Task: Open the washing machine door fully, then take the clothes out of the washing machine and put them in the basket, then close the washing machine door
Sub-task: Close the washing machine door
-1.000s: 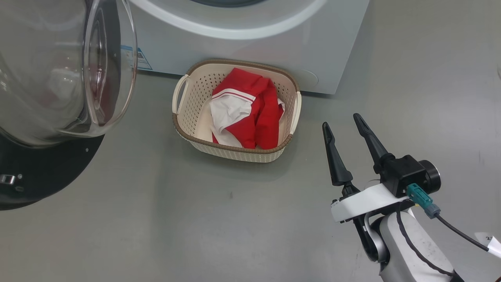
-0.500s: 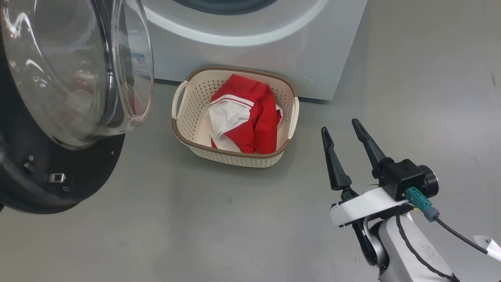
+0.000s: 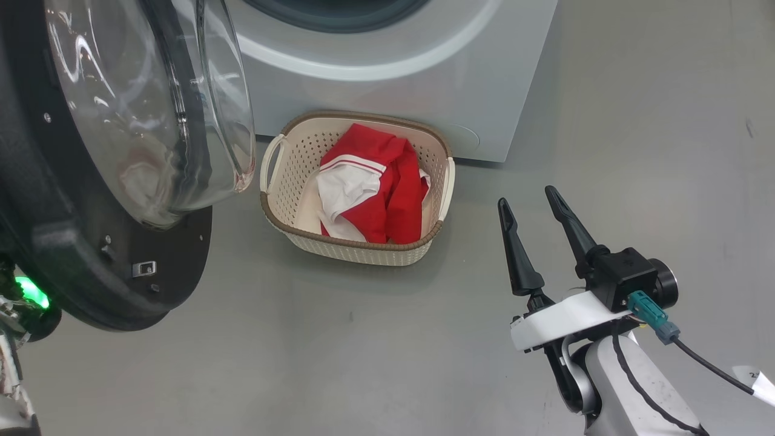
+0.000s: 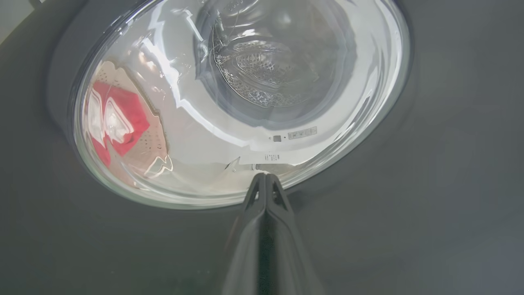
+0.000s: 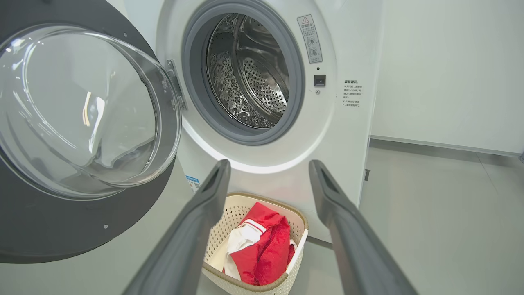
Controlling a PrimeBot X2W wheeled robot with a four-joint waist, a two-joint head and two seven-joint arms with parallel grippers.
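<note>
I see my left gripper [image 4: 265,177] pinched shut, pointing at the outer face of the half-open door [image 3: 72,266]. My right gripper [image 3: 527,198] hangs spread wide and empty, right of the basket [image 3: 357,251]. The clothes [image 3: 387,194] lie in it, before the washer [image 3: 387,91].

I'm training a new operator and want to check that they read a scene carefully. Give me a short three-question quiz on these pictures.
1. True or false: the clothes lie inside the basket.
2. The right gripper is: A) shut on a garment; B) open and empty; C) shut on the basket's handle.
3. Fill in: the left gripper, fingers shut, points at the washing machine door, which stands ____.
Key: 1 true; 2 B; 3 open.
</note>
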